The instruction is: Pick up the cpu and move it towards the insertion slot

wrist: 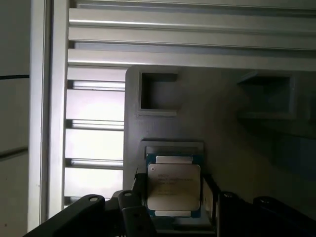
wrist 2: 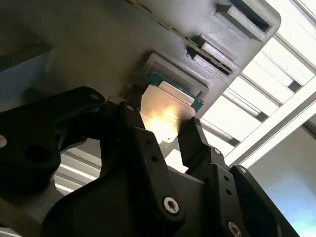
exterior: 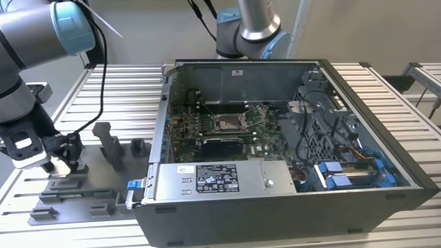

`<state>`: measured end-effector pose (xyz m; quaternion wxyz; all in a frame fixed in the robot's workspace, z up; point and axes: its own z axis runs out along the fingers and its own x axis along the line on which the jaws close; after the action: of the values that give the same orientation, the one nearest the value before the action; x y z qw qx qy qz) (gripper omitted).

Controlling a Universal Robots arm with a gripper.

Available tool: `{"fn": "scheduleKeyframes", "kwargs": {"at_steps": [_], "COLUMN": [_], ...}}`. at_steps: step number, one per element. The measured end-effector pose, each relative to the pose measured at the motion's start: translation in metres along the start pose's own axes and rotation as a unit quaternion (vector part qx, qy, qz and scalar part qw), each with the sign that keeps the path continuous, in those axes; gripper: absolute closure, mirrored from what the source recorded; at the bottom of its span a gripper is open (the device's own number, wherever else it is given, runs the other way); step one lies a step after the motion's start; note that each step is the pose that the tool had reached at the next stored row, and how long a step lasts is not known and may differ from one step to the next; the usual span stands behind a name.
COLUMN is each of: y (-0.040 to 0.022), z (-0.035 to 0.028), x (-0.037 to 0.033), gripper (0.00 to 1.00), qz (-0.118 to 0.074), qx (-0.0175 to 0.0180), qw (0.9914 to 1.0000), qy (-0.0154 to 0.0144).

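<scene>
The cpu (wrist: pixel 174 190), a thin square chip with a silvery top, lies over its raised nest on the grey tray (wrist: pixel 222 113). In both wrist views my gripper (wrist: pixel 174 198) has a black finger against each side edge of the cpu (wrist 2: pixel 165 111), shut on it. In the exterior view the gripper (exterior: pixel 65 168) hangs low over the grey tray (exterior: pixel 76 199) at the exterior view's left. The insertion slot (exterior: pixel 229 122), a metal-framed socket with a wire lever, sits on the motherboard inside the open computer case, well to the exterior view's right of the gripper.
The case wall (exterior: pixel 160 134) stands between tray and motherboard. Grey upright blocks (exterior: pixel 110 144) rise from the tray beside the gripper. A silver power supply (exterior: pixel 214 181) fills the case's near side. A second arm (exterior: pixel 251 26) stands behind the case. A slatted aluminium table (exterior: pixel 117 88) carries everything.
</scene>
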<state>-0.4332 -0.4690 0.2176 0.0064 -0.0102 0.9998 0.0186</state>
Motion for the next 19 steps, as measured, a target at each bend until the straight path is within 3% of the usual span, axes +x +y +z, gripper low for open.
{"fn": "scheduleKeyframes", "kwargs": {"at_steps": [4,8,19], "y": [0.0005,0.0006,0.0024], "z": [-0.0177,-0.0316,-0.0808], "x": [-0.0003,-0.0008,-0.0012], "gripper": [1.0,1.0,1.0], "qz": [0.0,0.001,0.001], "qx": [0.0,-0.0002,-0.0009], "qw": [1.0,1.0,1.0], "qy": [0.0003,0.0028,0.0028]}}
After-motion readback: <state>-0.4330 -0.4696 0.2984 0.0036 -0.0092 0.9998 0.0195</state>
